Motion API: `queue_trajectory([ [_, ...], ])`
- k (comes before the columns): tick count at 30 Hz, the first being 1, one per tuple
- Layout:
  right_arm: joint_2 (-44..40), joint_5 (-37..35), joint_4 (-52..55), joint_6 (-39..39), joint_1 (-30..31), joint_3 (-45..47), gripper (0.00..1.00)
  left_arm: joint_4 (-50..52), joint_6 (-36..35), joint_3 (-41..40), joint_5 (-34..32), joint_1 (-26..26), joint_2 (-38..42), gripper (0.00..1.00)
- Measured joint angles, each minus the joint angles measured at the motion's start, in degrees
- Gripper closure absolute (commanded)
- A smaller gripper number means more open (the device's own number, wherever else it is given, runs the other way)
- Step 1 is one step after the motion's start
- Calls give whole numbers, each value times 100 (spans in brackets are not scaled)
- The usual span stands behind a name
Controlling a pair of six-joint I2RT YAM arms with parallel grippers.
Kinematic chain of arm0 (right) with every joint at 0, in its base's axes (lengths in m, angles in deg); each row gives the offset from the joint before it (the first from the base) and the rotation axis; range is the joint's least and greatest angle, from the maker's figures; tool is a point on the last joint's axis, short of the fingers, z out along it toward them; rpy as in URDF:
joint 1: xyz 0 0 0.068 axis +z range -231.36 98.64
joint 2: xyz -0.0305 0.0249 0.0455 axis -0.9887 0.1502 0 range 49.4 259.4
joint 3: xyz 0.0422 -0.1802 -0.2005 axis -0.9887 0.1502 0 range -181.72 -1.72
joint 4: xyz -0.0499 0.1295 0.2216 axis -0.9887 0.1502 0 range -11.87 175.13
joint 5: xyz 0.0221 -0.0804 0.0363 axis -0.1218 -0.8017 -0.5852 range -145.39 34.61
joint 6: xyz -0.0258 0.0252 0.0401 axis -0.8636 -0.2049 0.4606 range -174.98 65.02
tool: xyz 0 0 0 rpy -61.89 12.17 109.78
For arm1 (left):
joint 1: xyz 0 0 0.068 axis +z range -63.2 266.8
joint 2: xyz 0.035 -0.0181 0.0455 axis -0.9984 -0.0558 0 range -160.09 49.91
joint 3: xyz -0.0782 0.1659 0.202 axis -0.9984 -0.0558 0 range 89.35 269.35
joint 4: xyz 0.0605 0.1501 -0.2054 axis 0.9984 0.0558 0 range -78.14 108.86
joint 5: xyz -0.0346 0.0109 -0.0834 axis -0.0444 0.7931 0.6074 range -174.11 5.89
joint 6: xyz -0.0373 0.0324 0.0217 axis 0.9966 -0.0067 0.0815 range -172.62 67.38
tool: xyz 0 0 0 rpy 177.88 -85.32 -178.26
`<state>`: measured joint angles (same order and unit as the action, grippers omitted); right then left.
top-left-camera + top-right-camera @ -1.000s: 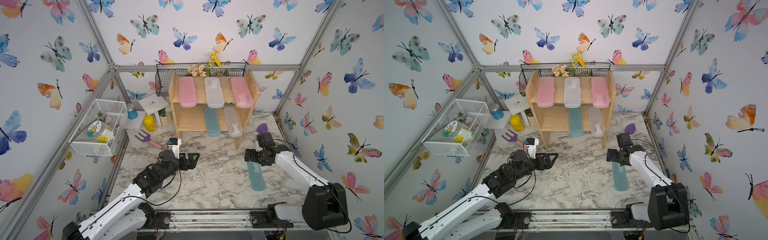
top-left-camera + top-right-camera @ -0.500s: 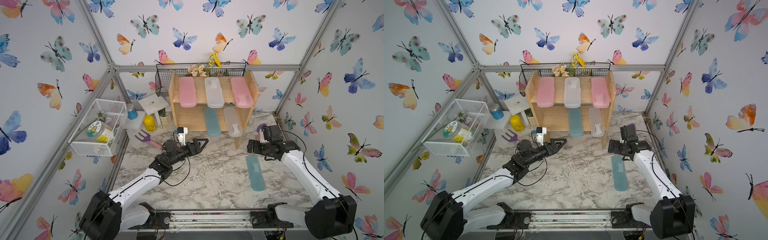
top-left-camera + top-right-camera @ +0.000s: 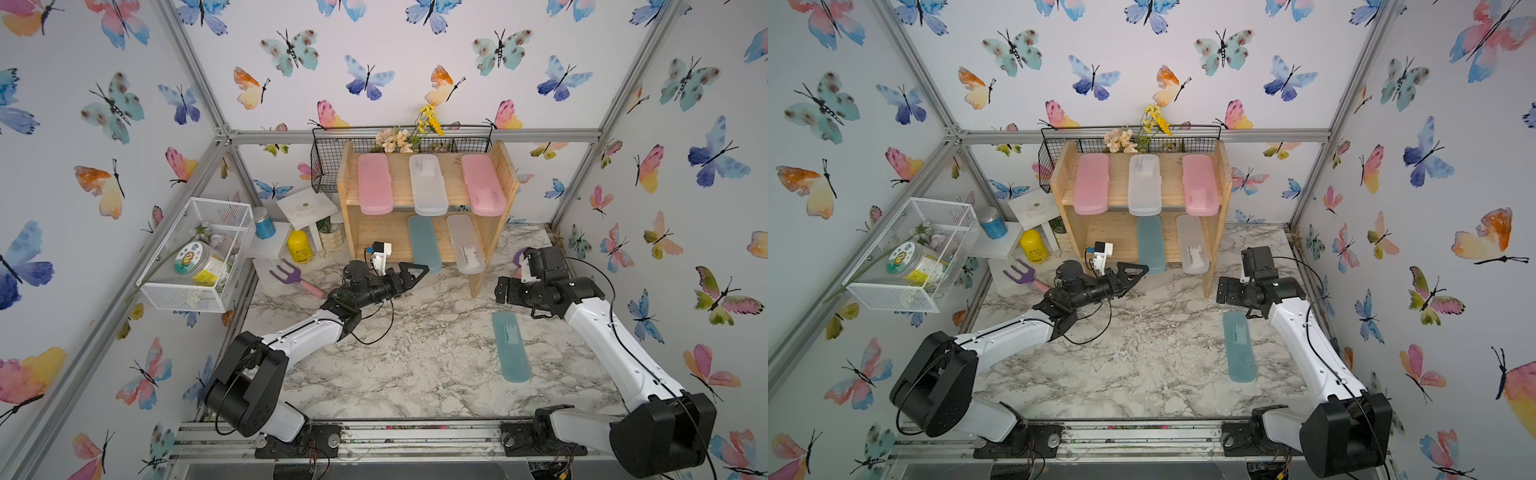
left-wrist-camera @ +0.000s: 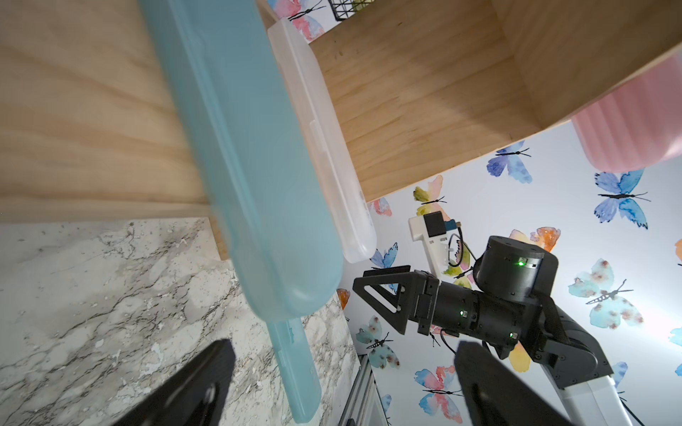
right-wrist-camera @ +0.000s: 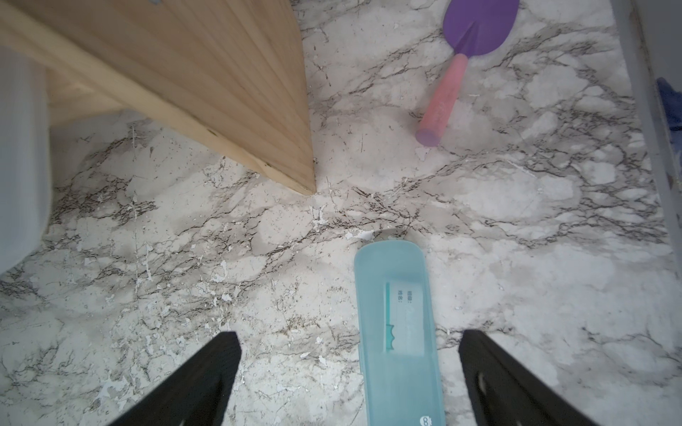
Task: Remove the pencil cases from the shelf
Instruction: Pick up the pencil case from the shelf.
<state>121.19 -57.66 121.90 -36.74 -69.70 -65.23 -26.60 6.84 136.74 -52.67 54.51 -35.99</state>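
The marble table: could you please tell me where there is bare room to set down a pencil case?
Widest bare patch: middle of the table, between the left arm, the shelf and the loose teal case. Also along the front rail. Crowded: the corner left of the shelf, with fork and yellow bottle; the trowel lies right of it.

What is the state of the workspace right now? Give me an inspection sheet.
Surface: marble tabletop, worn spots.
Job's things: shelf holds five. Top: pink case, white case, second pink case. Below: lower teal case, lower white case. Tabletop teal case lies off the shelf.
Clutter: toy fork, toy trowel, yellow bottle, blue jar, white wire basket, black wire basket.
Grippers: left gripper open, empty, facing the lower teal case; right gripper open, empty, near the tabletop teal case.
Cables: black cable loops under left wrist; no snag seen.
Surroundings: butterfly walls, metal frame.
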Motion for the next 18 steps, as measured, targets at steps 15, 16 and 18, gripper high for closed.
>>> queue_trajectory([
  [15,177,81,79,-140,0,-138,0,-590,498,498,160,157,-931,33],
  [16,184,83,81,-142,0,-157,0,-673,557,520,184,160,-1008,37],
  [18,190,83,76,-153,0,-192,0,-820,636,546,214,160,-1161,41],
])
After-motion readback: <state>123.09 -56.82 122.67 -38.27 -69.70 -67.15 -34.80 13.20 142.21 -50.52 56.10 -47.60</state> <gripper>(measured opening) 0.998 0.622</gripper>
